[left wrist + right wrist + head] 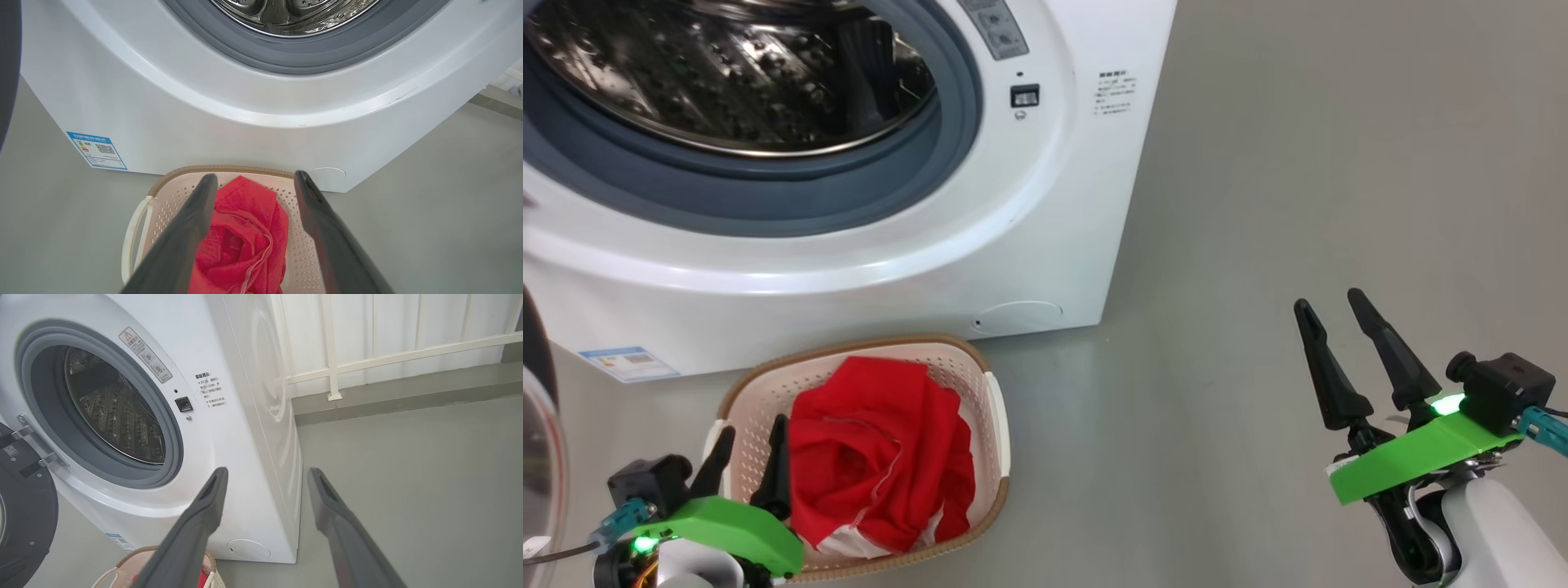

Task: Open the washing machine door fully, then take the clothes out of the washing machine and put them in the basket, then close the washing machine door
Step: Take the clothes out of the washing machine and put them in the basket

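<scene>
Finishing the unloading, with only the door-closing judged left to do.
Nearest, the left gripper hangs over the basket, fingers spread and empty, and the red clothes lie heaped inside it. The right gripper, equally wide and empty, sits over the floor. Behind, the washing machine shows a drum that looks empty. The washing machine door stands swung out left; next likely means reaching it and pushing it shut.
</scene>
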`<state>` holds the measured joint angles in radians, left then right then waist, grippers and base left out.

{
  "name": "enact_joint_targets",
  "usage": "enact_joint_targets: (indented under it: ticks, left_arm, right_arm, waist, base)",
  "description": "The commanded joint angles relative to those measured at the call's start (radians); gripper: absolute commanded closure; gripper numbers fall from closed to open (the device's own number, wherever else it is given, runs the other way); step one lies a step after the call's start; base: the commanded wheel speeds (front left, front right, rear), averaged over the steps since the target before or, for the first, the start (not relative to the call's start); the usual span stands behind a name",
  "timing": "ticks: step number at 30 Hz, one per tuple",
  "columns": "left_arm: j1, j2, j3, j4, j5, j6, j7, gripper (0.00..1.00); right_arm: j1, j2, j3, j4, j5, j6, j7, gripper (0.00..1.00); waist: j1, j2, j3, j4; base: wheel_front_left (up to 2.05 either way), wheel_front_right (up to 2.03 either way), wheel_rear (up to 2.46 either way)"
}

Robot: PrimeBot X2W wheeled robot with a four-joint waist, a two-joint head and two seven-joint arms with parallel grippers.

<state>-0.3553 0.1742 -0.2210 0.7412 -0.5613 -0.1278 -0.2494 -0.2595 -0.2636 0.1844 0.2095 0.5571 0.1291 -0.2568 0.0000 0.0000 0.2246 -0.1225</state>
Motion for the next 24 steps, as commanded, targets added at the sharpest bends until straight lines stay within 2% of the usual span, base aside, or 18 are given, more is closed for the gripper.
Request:
enact_joint_targets:
  ticks: [1, 15, 24]
  left_arm:
    - [0.009, 0.023, 0.042, -0.047, 0.017, -0.003, -0.012, 0.00]
    - [0.134, -0.002, 0.129, -0.291, 0.068, 0.007, -0.012, 0.00]
    - [0.212, -0.002, 0.147, -0.469, 0.087, 0.041, -0.012, 0.00]
  right_arm:
    - [0.024, -0.016, 0.014, -0.022, -0.002, 0.002, -0.005, 0.00]
    - [0.060, -0.022, 0.004, -0.019, -0.003, 0.002, -0.005, 0.00]
    - [0.082, -0.028, -0.001, -0.020, -0.006, 0.002, -0.005, 0.00]
  waist:
    - [0.0000, 0.0000, -0.017, 0.013]
    - [0.0000, 0.0000, -0.086, 0.052]
    - [0.0000, 0.0000, -0.118, 0.075]
  base:
    - [0.00, 0.00, 0.00]
    - [0.00, 0.00, 0.00]
    - [0.00, 0.00, 0.00]
